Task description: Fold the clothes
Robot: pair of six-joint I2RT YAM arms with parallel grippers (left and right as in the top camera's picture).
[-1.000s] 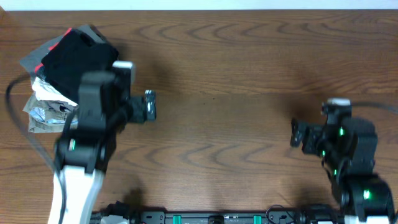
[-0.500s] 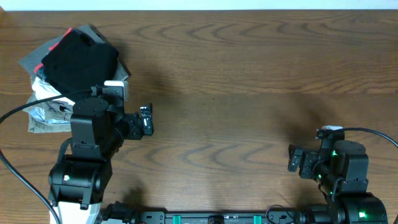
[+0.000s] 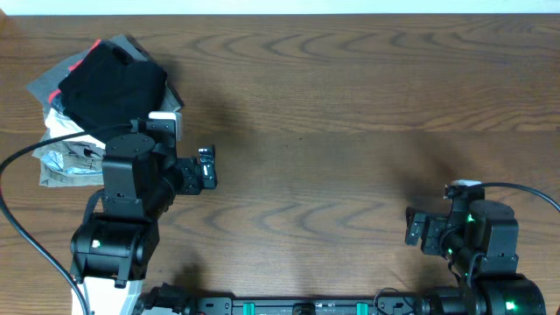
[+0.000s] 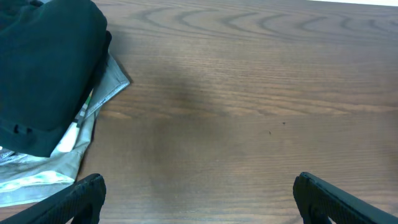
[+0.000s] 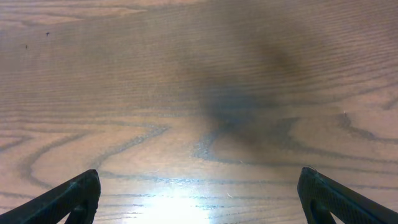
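The black T-shirt [image 3: 114,83] lies folded on top of a pile of garments at the far left of the table. It also shows at the top left of the left wrist view [image 4: 46,68]. No logo is visible. My left gripper [image 3: 207,168] is open and empty, just right of and below the pile; its fingers frame bare wood in the left wrist view [image 4: 199,199]. My right gripper [image 3: 413,227] is open and empty near the front right, over bare wood in the right wrist view [image 5: 199,196].
Under the black shirt lie grey [image 3: 52,83], red-trimmed [image 3: 61,90] and white printed [image 3: 66,153] folded garments; a grey one shows in the left wrist view [image 4: 99,99]. The wooden table [image 3: 350,105] stretches to the right. A black cable [image 3: 26,157] loops at the left edge.
Over the last second both arms pulled back toward the front edge, the left gripper moving away from the pile. In the last half second nothing has visibly moved.
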